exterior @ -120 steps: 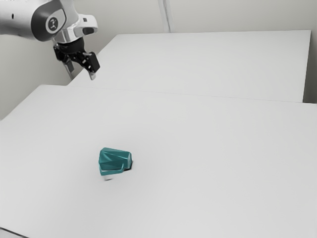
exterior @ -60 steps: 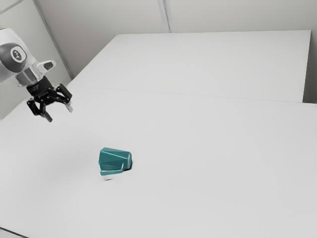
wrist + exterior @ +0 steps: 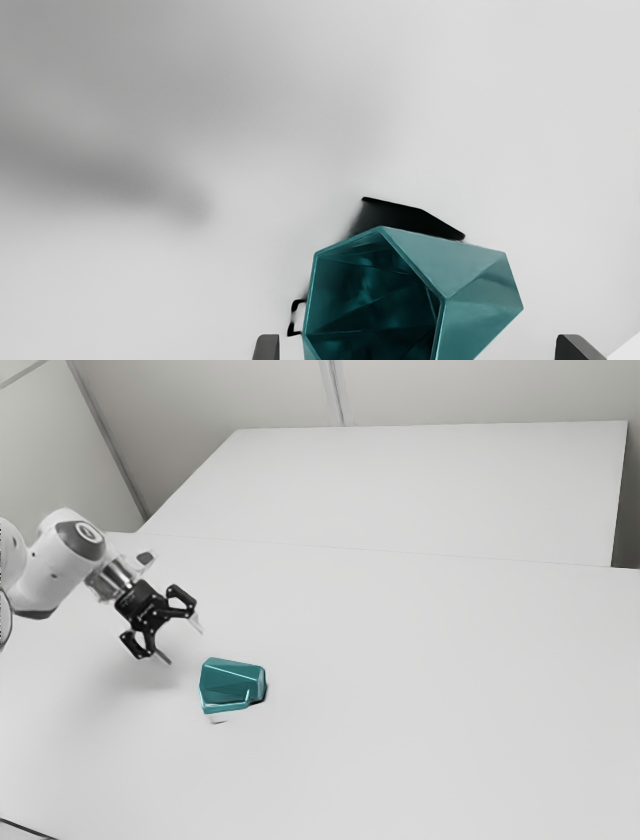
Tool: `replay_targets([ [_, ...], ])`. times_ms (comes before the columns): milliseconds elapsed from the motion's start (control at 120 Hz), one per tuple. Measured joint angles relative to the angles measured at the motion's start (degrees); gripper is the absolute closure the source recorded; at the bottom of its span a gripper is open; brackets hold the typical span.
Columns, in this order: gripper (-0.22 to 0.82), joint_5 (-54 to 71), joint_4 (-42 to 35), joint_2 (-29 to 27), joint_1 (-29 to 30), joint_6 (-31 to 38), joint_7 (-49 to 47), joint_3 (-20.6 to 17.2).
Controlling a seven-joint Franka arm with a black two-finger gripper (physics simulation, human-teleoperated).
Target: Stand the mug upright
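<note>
Mug tipped: exterior view, flank; wrist view, inside.

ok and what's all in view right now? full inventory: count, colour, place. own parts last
mug: 1, teal, on its side on the table, open end toward the exterior view's left
table: 1, white, under the mug
flat surface: 1, white, beyond the table
walls: pale grey, at the back
thin line: 1, dark, exterior view's lower left corner
arm: 1, white and grey, exterior view's left
fingers: 2, grey, spread apart near the mug
</note>
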Motion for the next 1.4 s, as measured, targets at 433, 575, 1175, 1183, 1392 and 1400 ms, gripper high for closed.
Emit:
replay_targets([
  [433,0.00,-9.0,-2.4,3.4,-0.7,0.6,1.0,-0.4],
  [575,0.00,-11.4,-3.7,3.3,-0.8,0.6,1.2,-1.7],
  [1175,0.69,-13.4,-2.2,3.2,-0.9,1.2,0.8,-5.2],
  [1183,0.69,-13.4,-2.1,3.2,-0.9,1.2,0.8,-5.3],
  [1392,0.76,-12.2,-1.4,2.9,-1.4,1.7,0.0,-6.8],
  [1400,0.76,-12.1,-1.3,2.9,-1.4,1.8,0.0,-6.8],
])
